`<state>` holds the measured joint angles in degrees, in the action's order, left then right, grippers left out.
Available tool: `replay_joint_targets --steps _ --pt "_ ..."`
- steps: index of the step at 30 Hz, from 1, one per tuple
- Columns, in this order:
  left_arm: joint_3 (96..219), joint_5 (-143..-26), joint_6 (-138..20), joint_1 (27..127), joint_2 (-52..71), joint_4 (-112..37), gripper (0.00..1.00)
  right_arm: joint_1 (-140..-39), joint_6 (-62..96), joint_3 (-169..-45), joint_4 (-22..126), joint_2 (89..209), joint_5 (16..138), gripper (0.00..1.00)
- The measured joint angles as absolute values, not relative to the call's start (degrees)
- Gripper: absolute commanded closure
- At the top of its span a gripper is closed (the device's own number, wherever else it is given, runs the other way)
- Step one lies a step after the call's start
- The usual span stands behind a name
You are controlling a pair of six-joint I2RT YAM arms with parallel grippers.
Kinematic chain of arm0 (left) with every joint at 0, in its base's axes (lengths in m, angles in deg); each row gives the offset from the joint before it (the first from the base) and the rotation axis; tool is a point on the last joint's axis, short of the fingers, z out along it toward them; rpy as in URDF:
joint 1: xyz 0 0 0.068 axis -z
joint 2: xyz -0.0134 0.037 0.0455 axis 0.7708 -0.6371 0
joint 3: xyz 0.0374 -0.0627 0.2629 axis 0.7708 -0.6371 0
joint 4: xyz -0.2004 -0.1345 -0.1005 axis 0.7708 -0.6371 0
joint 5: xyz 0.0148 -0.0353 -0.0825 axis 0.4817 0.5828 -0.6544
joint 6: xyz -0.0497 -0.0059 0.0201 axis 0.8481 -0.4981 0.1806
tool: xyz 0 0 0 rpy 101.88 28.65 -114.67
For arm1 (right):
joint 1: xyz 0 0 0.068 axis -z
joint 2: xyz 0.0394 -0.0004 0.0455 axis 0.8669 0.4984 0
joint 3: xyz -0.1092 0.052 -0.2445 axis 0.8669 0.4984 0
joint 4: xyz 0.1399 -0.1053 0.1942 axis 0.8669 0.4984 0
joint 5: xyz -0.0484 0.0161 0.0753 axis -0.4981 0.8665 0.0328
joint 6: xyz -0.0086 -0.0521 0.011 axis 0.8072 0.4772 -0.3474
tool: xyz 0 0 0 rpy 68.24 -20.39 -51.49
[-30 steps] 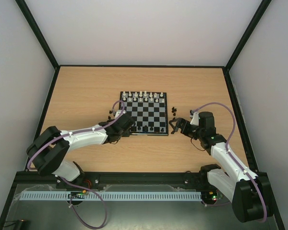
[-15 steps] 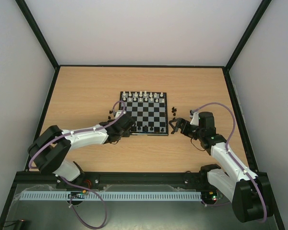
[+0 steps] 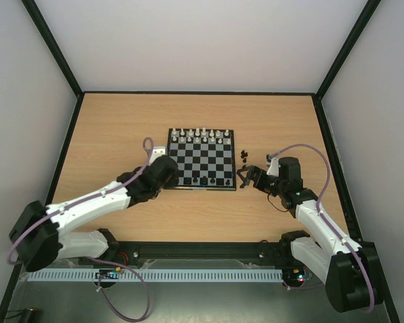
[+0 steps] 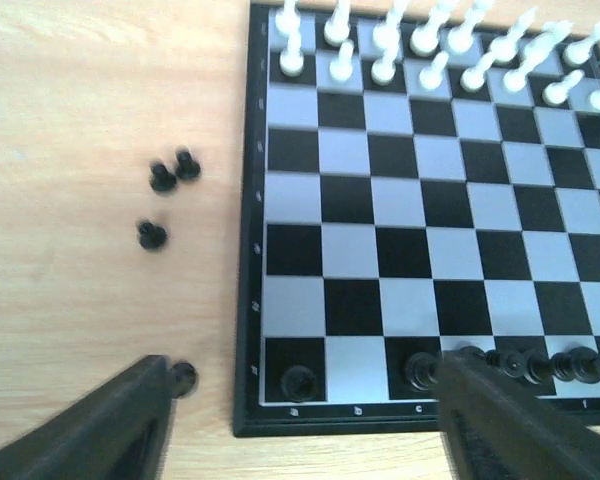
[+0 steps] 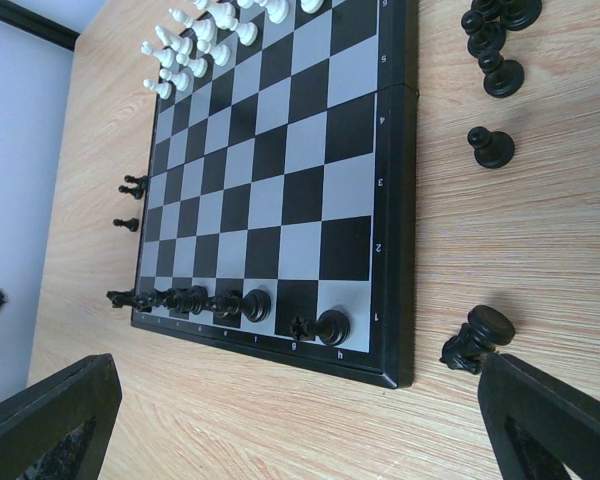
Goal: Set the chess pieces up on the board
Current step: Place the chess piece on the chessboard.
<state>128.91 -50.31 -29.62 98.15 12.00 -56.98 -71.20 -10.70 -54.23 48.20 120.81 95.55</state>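
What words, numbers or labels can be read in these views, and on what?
"1", "2", "3", "4", "5": on the right border of the chessboard, right wrist view.
Letters on its near border: too small to read reliably.
Border marks in the left wrist view: blurred.
No other text.

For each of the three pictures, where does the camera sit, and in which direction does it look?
Top: high behind the robot, looking down on the table and board; left arm and right arm show.
Left wrist: over the board's near left corner, facing the white pieces; left fingers at bottom.
Right wrist: low by the near right corner, facing across the board; right fingers in bottom corners.
Shared: both wrist views show the near row of black pieces.
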Motion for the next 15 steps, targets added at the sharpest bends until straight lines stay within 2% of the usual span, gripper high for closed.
replay_joint_targets --steps 1,2,10,15 --pt "128.91 -49.74 -29.23 98.15 14.34 -57.68 0.05 -71.20 -10.68 -54.23 48.20 120.81 95.53 0.01" --pt "128.91 -49.13 -29.19 98.15 16.38 -58.42 0.01 -71.20 -10.68 -54.23 48.22 120.79 95.48 0.01" --pt "128.41 -45.24 -29.21 98.15 31.76 -64.44 0.01 -71.20 -10.64 -54.19 49.64 118.69 93.80 0.01" --pt "123.60 -45.48 -28.27 98.46 41.53 -65.90 0.01 -71.20 -10.59 -54.19 51.98 116.66 90.63 0.01"
